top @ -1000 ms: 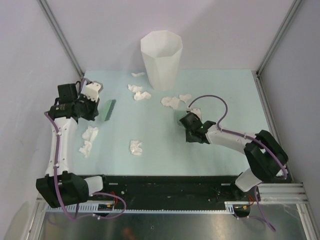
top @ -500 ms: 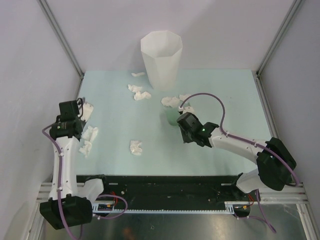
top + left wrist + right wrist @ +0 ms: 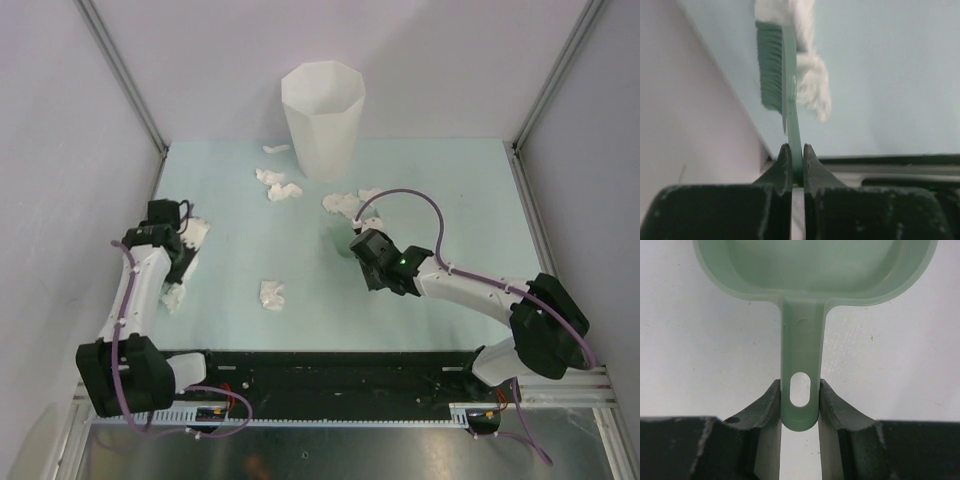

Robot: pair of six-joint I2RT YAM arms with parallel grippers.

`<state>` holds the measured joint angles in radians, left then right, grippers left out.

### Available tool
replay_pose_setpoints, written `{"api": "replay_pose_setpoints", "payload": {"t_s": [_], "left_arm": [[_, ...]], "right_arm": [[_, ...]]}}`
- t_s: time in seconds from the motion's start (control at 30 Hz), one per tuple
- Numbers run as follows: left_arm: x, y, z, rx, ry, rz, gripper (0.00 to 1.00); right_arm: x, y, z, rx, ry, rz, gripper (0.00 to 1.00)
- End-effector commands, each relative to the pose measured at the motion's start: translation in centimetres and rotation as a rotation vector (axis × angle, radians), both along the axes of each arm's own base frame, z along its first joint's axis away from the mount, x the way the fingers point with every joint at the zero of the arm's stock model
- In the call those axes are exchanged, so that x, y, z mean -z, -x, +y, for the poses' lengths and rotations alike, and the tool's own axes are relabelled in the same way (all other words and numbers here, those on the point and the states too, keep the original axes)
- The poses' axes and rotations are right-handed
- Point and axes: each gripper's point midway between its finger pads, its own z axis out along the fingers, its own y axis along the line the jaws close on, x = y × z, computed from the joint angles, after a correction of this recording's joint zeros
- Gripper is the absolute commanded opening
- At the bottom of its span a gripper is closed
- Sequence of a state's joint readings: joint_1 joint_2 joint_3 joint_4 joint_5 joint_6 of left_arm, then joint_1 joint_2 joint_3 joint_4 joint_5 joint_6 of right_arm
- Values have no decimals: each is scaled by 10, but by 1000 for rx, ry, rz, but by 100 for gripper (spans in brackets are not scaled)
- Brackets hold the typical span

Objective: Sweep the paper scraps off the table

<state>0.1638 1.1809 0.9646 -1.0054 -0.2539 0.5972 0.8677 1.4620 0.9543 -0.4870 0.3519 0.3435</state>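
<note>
My left gripper [image 3: 180,258] is at the table's left edge, shut on the handle of a green brush [image 3: 772,65]. In the left wrist view [image 3: 796,157] the bristles rest beside a white paper wad [image 3: 812,87]. More paper scraps lie by that gripper [image 3: 172,295], at centre-left [image 3: 271,293], near the bin [image 3: 278,186] and ahead of the right gripper [image 3: 340,204]. My right gripper [image 3: 360,250] is mid-table, shut on the handle of a pale green dustpan [image 3: 810,270] that lies low over the mint table [image 3: 450,200]; it also shows in the right wrist view [image 3: 800,390].
A tall white faceted bin [image 3: 322,120] stands at the back centre. Grey walls close in the left, back and right sides. A black rail [image 3: 340,370] runs along the near edge.
My left arm has swung from the back left towards the near edge, bringing the brush down by the left wads. My right gripper has barely moved with the dustpan.
</note>
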Motion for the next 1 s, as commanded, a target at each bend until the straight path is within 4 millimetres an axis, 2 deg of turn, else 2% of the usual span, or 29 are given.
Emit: {"api": "replay_pose_setpoints", "payload": {"t_s": [0.0,0.07,0.13,0.17,0.27,0.4,0.43,0.53,0.67,0.7,0.77,0.8,0.87,0.9,0.93,0.97], "left_arm": [[-4,-38,-108,182,424,-71,0],[-11,-44,-152,278,537,-49,0],[-12,-51,-177,332,585,-11,0],[-13,-49,-196,383,604,10,0],[-17,-62,-216,430,597,24,0],[-37,-88,-210,424,526,-57,0],[-48,-96,-210,428,517,-94,0],[-75,-101,-208,453,502,-180,0],[-120,-92,-208,500,520,-317,0],[-133,-89,-205,506,512,-359,0],[-150,-99,-189,480,417,-440,0],[-155,-106,-181,467,371,-475,0],[-169,-134,-167,457,253,-585,0],[-185,-157,-167,464,222,-694,0],[-177,-170,-166,468,191,-711,0],[-180,-184,-164,497,136,-747,0]], "right_arm": [[-34,-7,4,24,-58,-74,0],[-37,-5,0,30,-55,-74,0],[-38,-5,-5,36,-39,-80,0],[-39,-3,-8,40,-29,-78,0],[-40,2,-14,33,-14,-67,0],[-42,14,-17,-1,-19,-30,0],[-41,17,-18,-6,-17,-20,0],[-38,25,-24,-9,-6,4,0],[-36,26,-27,-4,-6,0,0],[-37,26,-25,-9,-11,-1,0],[-38,24,-19,-24,-30,-7,0],[-38,23,-18,-33,-31,-11,0],[-41,19,-15,-38,-39,-30,0],[-41,18,-15,-47,-32,-38,0],[-43,15,-14,-48,-33,-51,0],[-44,13,-15,-45,-28,-66,0]]}}
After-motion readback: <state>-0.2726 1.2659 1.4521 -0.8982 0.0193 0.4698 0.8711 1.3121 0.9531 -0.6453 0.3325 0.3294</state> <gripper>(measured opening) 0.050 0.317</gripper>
